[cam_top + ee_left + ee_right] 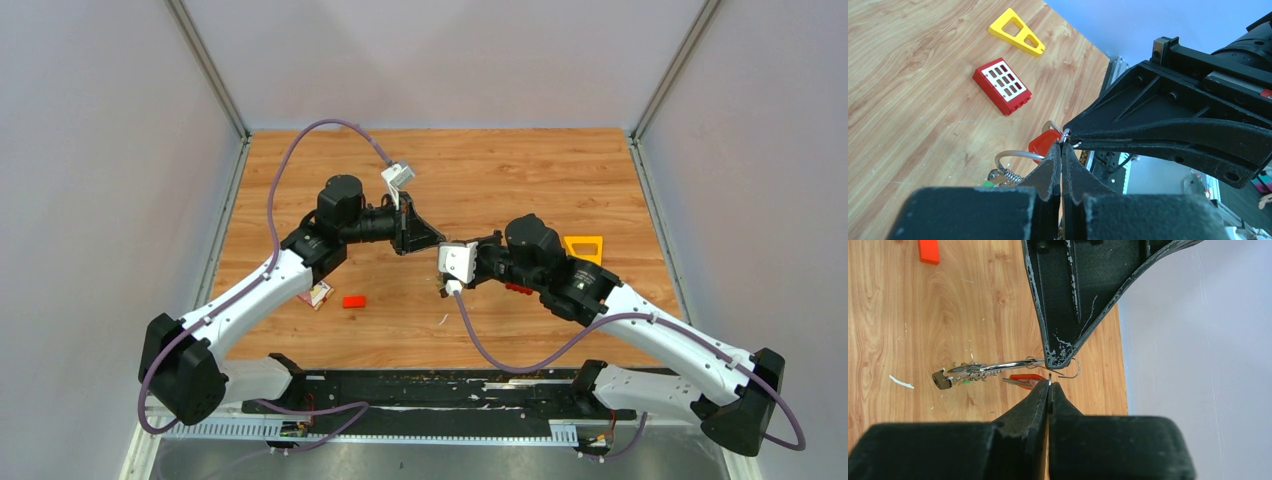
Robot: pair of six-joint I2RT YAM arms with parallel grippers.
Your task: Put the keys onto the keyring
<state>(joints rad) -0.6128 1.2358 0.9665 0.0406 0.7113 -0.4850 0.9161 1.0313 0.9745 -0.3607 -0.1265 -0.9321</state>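
On my wooden desk (pixel 500 170), a yellow triangular frame (pixel 1017 32) lies at one o'clock from a red grid block (pixel 1001 86). A small orange-red brick (pixel 354 301) sits well apart, toward eight o'clock.

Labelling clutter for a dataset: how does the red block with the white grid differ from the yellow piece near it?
The red block is a solid rectangle; the yellow piece is an open triangular frame. The red block has a white grid face; the yellow piece is plain. From the left wrist camera, the yellow piece lies beyond the red block. Both lie flat on the wooden table, untouched.
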